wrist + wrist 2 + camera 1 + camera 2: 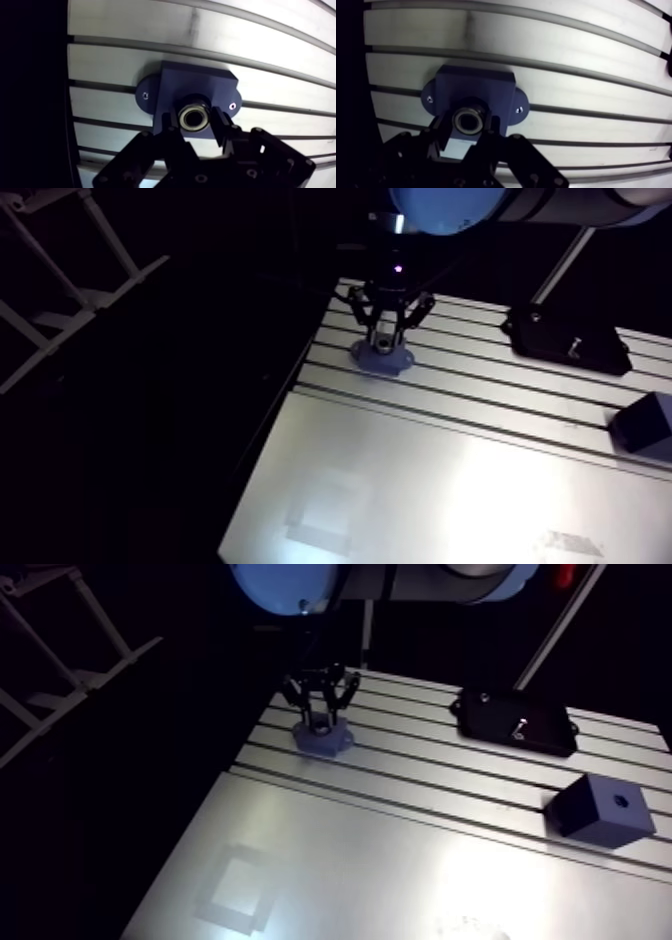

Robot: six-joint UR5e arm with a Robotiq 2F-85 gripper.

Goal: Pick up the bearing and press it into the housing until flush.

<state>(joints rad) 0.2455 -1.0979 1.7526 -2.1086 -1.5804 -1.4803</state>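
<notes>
A dark blue housing (197, 85) with two screwed ears sits bolted on the slotted table near its left edge; the arm view shows it as a small blue block (381, 360). A steel ring bearing (193, 116) sits at the housing's bore, directly under my wrist. My gripper (193, 120) stands right over the housing with its two black fingers pressed against the bearing's sides, shut on it. How deep the bearing sits in the bore cannot be told.
A black flat plate (515, 720) lies at the back right of the table. A dark blue cube (600, 810) with a hole on top stands at the right. The table's left edge (268, 443) drops off close beside the housing.
</notes>
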